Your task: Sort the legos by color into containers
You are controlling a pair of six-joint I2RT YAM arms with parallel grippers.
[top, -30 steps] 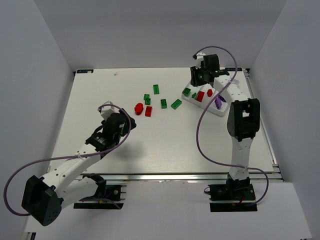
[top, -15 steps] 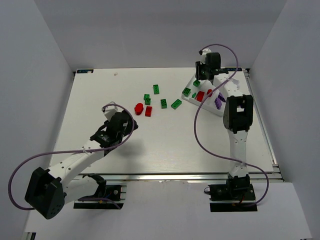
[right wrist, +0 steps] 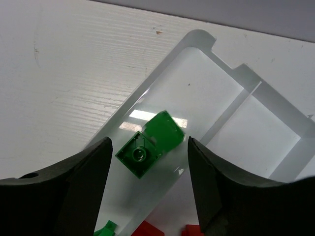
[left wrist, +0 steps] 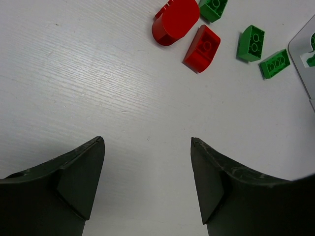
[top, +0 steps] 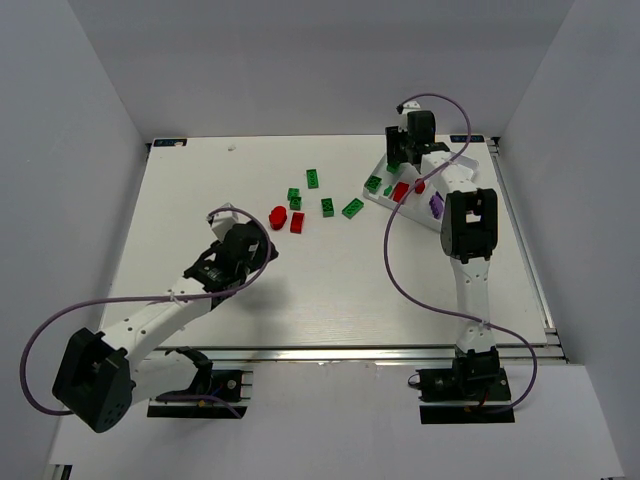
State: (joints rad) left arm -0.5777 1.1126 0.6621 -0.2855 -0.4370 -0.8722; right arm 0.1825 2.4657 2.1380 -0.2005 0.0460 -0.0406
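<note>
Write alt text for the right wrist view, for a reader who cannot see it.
A green brick lies in the end compartment of the white tray, between the open fingers of the right gripper, which do not touch it. Red bricks peek in at the bottom edge.

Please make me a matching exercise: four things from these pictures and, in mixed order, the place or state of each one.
Things:
1. round red plastic brick
2. purple plastic brick
3. green plastic brick in the right wrist view
4. left gripper

Places or states:
A. open, above bare table
B. in the white plastic tray, left compartment in the top view
C. in the tray's right compartment
D. loose on the table, beside a rectangular red brick

Pairs: 1-D, 2-C, 3-B, 4-A
</note>
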